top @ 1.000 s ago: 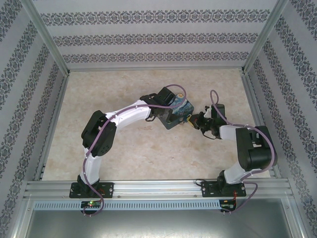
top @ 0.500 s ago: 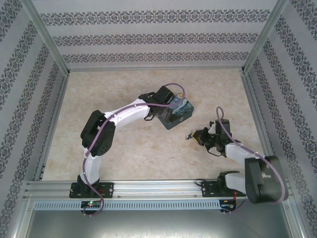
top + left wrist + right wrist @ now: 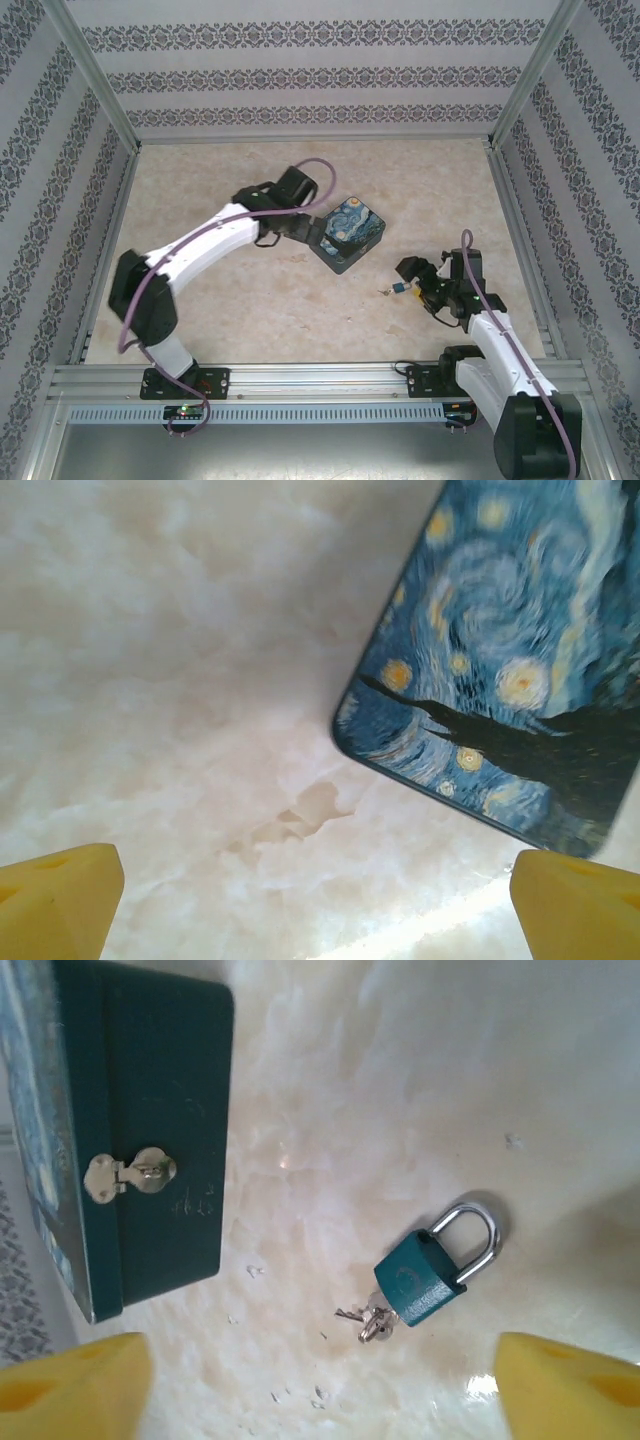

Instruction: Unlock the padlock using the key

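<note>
Table [image 3: 250, 300]: pale cream marbled surface, glossy, is catching glints of light in both wrist views. Walls [image 3: 320, 75] papered in grey floral bands are enclosing it on three sides. Aluminium posts [image 3: 95, 75] are framing the corners, and a slotted rail [image 3: 320, 380] is running along the near edge.

Padlock [image 3: 435, 1270] is lying flat on the bare table, right of centre, near the right arm [image 3: 495, 335], with its shackle pointing away from the box. Key [image 3: 372, 1322] is sitting at the lower end of the blue body, touching it; cannot tell whether it is seated. Starry Night box [image 3: 347, 232] is resting mid-table, apart from the padlock, its hasp side turned toward the right arm.

Left jaws are standing wide open just beside the box, holding nothing. Right jaws are gaping wide near the padlock, touching nothing.
</note>
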Robot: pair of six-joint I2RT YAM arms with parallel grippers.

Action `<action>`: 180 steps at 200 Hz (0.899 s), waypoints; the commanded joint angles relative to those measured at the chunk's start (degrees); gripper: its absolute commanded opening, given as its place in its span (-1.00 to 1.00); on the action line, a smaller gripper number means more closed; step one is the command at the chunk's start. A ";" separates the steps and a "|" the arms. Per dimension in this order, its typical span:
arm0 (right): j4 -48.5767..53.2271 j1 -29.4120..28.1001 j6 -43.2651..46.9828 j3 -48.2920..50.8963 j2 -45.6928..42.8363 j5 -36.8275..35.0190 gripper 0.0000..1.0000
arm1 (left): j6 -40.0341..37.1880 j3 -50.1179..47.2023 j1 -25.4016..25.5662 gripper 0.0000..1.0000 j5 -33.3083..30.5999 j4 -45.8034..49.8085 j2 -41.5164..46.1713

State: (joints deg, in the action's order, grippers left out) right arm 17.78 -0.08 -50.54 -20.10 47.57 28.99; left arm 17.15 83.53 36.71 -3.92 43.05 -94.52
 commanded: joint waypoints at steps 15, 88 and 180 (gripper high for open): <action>5.59 0.60 2.71 -9.20 -0.36 -3.01 0.96 | 5.02 -6.46 -5.09 0.99 -4.46 -1.14 11.34; 4.92 0.78 19.77 -23.31 6.12 -33.13 0.96 | -0.52 -30.45 -18.15 0.99 -18.70 -20.87 27.84; -38.22 0.60 39.78 -5.28 14.53 -46.05 0.96 | -14.06 -58.02 -31.30 0.99 -16.89 -63.15 32.16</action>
State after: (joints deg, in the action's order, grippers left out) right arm -6.04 0.27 -15.40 -27.90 59.22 -14.31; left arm 7.84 28.64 7.35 -22.94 -4.19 -59.75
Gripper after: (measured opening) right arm 0.982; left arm 0.994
